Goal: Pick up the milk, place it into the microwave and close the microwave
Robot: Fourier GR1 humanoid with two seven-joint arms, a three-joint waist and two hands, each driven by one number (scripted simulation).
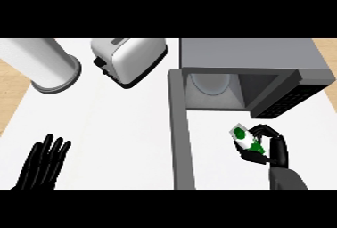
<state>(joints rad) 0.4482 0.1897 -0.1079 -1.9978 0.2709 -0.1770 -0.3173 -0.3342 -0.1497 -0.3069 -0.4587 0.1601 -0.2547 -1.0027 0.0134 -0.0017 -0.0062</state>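
Note:
The milk (245, 138) is a small white carton with green marks, held above the counter in front of the microwave's opening. My right hand (271, 148) is shut on it, fingers and thumb curled round its sides. The microwave (250, 55) is a grey box at the back right with its cavity (217, 91) open and a pale round plate inside. Its door (181, 133) is swung wide open, standing edge-on as a long grey bar running toward me on the left of the carton. My left hand (43, 162) rests open at the lower left, fingers up.
A silver toaster (128, 58) stands at the back, left of the microwave. A large white cylinder (46, 64) stands at the back left. The white counter (112, 129) lies between my left hand and the door.

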